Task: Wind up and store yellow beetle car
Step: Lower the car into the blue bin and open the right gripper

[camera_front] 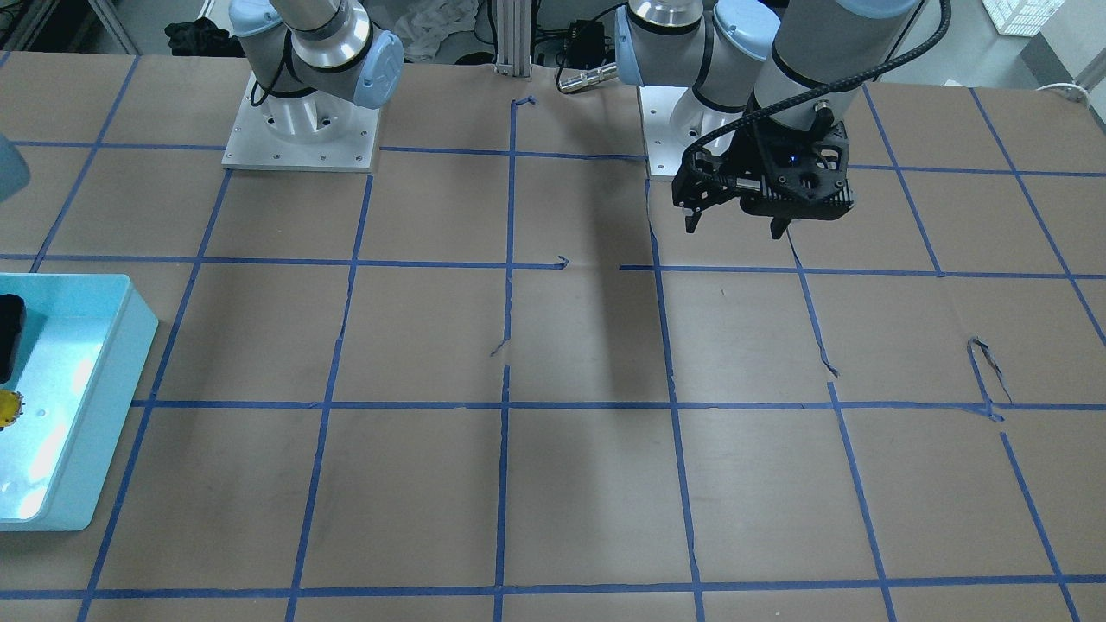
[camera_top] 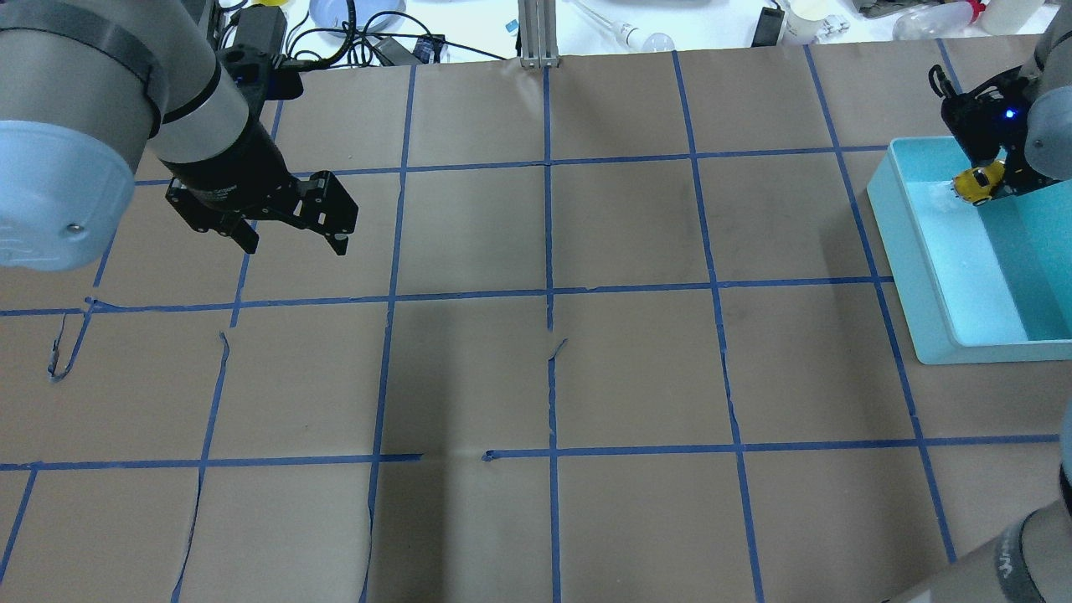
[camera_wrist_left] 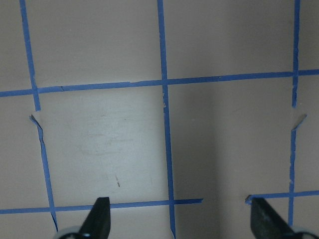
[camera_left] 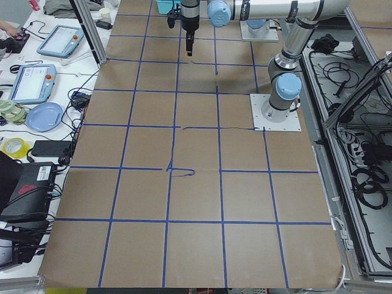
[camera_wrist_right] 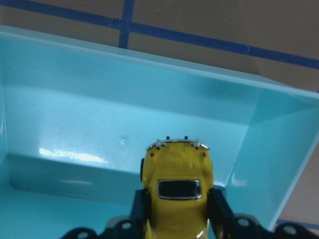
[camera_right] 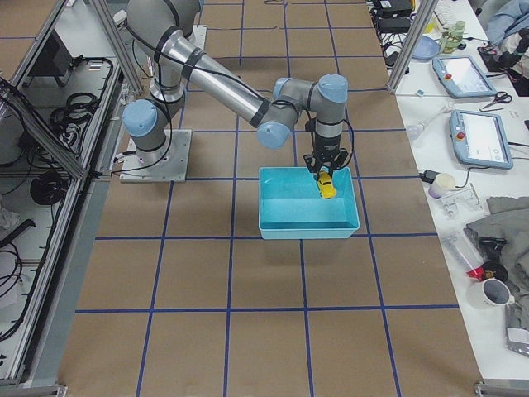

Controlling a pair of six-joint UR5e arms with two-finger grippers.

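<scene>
Right gripper (camera_wrist_right: 179,205) clenched on yellow beetle car (camera_wrist_right: 178,172), fingers on both flanks, rear window and red tail lights facing the wrist camera. Car hangs within the light-blue bin (camera_wrist_right: 75,64), near a corner; floor contact unclear. Left gripper (camera_top: 293,241) spread wide, released, above the taped brown counter (camera_top: 620,368).

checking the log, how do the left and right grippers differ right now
The left gripper is open and empty; the right gripper is shut on the car. The left hangs over the table; the right hangs over the bin. Both are black and point down.
</scene>
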